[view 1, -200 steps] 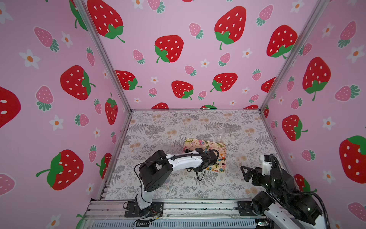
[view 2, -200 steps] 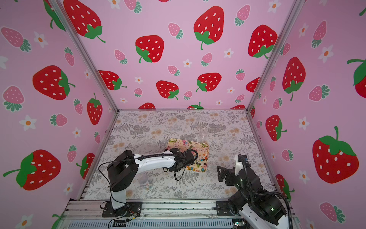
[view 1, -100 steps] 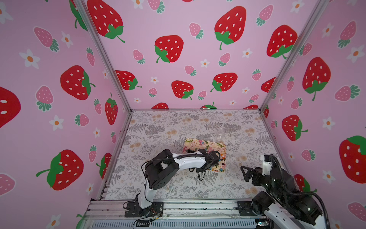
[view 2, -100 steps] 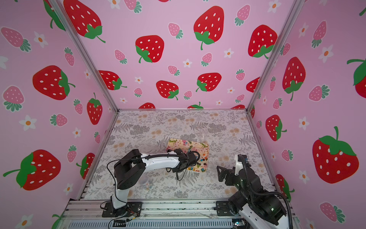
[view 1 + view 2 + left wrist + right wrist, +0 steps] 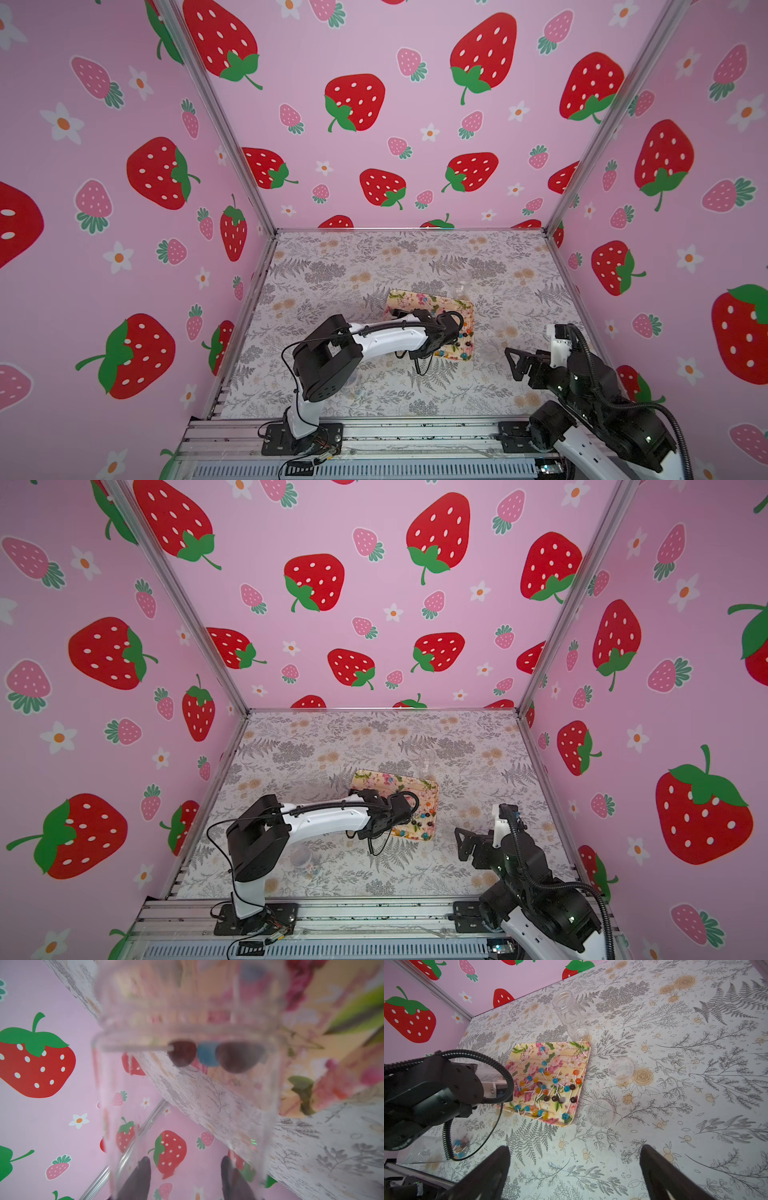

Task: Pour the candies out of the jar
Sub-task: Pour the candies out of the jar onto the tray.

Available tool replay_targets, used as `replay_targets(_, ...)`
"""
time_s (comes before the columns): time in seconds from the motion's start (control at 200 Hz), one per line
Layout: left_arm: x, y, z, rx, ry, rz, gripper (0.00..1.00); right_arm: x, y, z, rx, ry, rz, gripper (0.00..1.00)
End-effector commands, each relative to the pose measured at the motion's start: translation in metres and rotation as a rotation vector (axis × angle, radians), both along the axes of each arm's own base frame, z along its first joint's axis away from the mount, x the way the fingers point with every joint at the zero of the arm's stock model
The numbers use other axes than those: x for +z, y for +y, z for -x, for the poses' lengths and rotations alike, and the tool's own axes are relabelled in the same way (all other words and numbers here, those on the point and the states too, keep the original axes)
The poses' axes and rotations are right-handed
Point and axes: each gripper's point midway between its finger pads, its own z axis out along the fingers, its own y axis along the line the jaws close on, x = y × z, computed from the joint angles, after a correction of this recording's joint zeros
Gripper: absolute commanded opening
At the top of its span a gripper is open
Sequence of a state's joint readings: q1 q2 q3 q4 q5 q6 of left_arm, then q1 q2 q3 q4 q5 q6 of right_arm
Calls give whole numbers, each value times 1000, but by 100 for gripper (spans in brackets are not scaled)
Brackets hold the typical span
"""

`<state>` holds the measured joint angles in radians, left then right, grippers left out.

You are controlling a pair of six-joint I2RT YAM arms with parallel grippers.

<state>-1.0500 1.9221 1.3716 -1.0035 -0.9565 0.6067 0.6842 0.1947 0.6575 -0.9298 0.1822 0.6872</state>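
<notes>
The left claw (image 5: pixel 186 1169) squeezes the light, slippery clear jar (image 5: pixel 187 1026) by its sides, tipped so the candies (image 5: pixel 207 1055) can slide out; the right claw (image 5: pixel 575 1159) is wide open.

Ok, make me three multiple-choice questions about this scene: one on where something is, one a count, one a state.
1. Where do most of the tiny round-headed lollipops lie? A) on the yellow floral tray B) in a bowl C) on a shelf
2. How many loose clear round lids lie on the table beside the tray? A) one B) two C) four
3. How is the right gripper? A) shut on a lid B) shut on a spoon C) open, holding nothing
Answers: 1 A, heads and sticks are scattered across the tray; 2 B, a second lid lies near the first; 3 C, its jaws stand wide apart over bare table.
</notes>
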Motion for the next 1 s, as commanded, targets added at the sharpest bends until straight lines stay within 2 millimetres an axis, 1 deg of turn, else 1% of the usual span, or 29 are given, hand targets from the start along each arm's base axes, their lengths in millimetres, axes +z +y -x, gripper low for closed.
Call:
replay_targets(0.0,21,4,-2,-11,-34,-24,55,4,-2,1,-13,-4,-26,99)
replay_targets(0.07,18,6,-1,-14,-26,-33,55,4,-2,2,-13,-4,-26,99)
replay_targets(0.115,13,7,1,-16,-10,-45,55,4,-1,2,-12,-2,-26,99)
replay_targets(0.22,-9,6,7,-21,48,-77,55,5,-1,1,-10,-5,-27,99)
replay_targets(0.305,-29,1,8,-22,88,-108,55,4,-1,1,-9,-6,-27,99)
replay_targets(0.365,-38,-2,6,-20,93,-134,55,5,0,1,-5,-7,-29,99)
replay_targets(0.51,-48,-3,4,-8,103,-154,55,6,2,3,12,-12,-35,99)
replay_targets(0.56,-47,-3,3,-5,95,-154,55,6,3,3,17,-12,-35,99)
replay_targets(0.635,-40,-3,2,3,76,-142,55,7,3,3,16,-12,-37,99)
replay_targets(0.85,2,-3,-3,3,0,-95,55,7,1,4,5,-11,-44,99)
replay_targets(0.996,22,1,0,33,-29,-40,55,6,1,4,5,0,-38,99)
